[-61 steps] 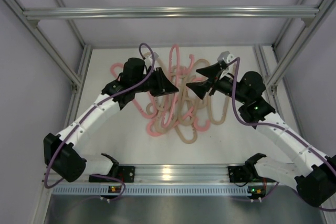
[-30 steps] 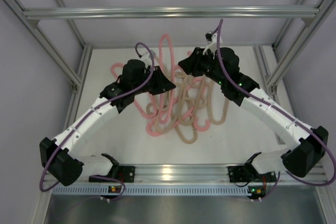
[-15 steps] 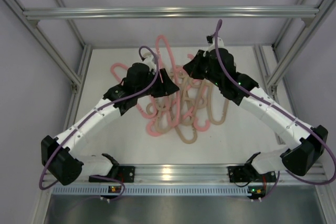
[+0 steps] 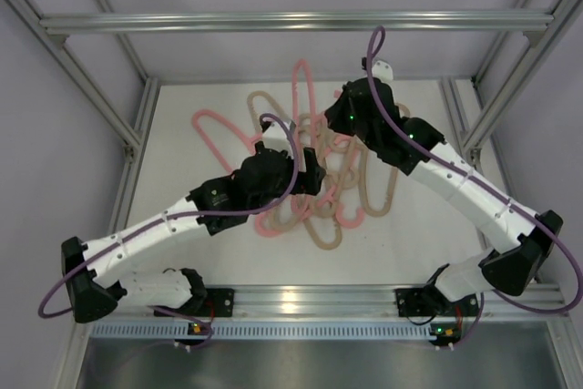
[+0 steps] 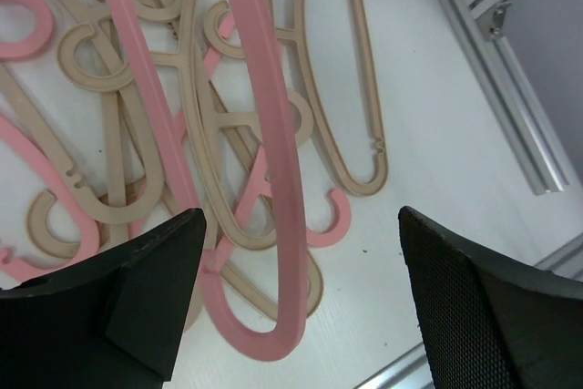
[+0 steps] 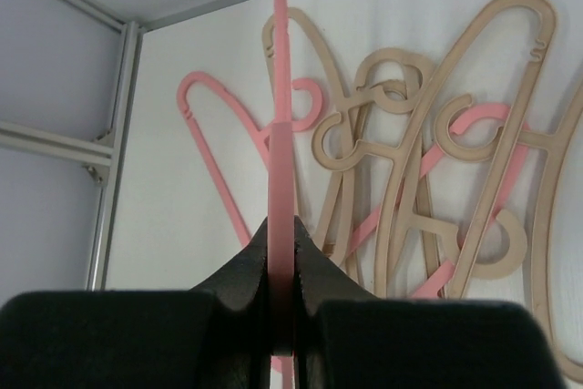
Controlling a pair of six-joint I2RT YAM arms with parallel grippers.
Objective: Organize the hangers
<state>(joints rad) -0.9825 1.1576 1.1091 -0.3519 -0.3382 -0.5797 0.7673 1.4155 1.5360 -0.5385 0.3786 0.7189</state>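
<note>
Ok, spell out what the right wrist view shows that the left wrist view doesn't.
Right wrist only: the right tool shut on a pink hanger, seen edge-on. Left wrist only: the left tool open, with a pink loop end between its fingers, ungripped. Both: the tangled beige and pink hangers lying on the white table.
</note>
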